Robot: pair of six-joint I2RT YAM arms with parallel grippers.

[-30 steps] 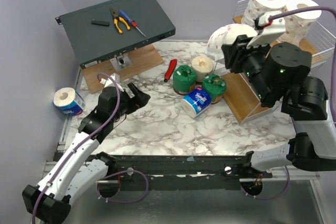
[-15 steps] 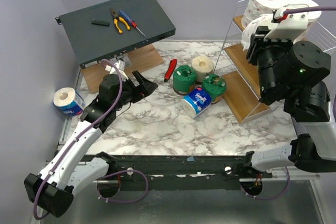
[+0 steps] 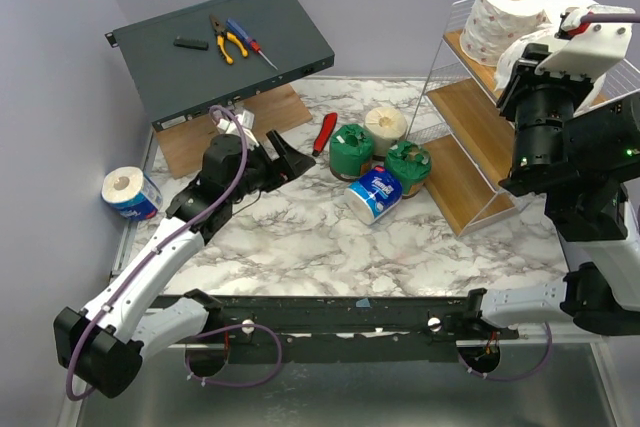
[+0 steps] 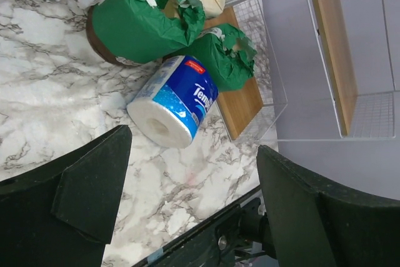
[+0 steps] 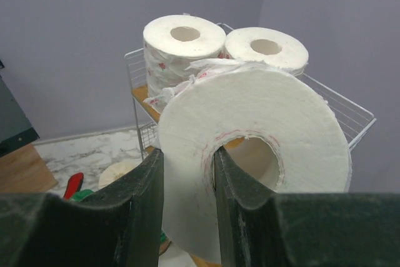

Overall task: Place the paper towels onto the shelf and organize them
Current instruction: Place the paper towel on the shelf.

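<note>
My right gripper [image 5: 187,161] is shut on a white pink-specked paper towel roll [image 5: 250,148], one finger inside its core and one outside. It holds the roll high beside the top tier of the white wire shelf [image 3: 465,122], where two more white rolls [image 3: 510,9] stand. My left gripper [image 3: 287,160] is open and empty, well above the marble. Ahead of it lie a blue-wrapped roll [image 4: 175,101], two green-wrapped rolls [image 3: 351,150] and a cream roll [image 3: 385,127], grouped by the shelf's foot. A second blue-wrapped roll [image 3: 130,192] sits at the far left edge.
A dark grey metal box [image 3: 290,37] bearing pliers and a screwdriver leans at the back left over a wood board [image 3: 265,117]. A red-handled tool [image 3: 325,132] lies left of the green rolls. The shelf's lower wood tiers [image 3: 455,187] show bare.
My right gripper has carried the white roll up and to the right, from in front of the shelf towards its top tier. My left gripper has moved forward and right towards the grouped rolls.
</note>
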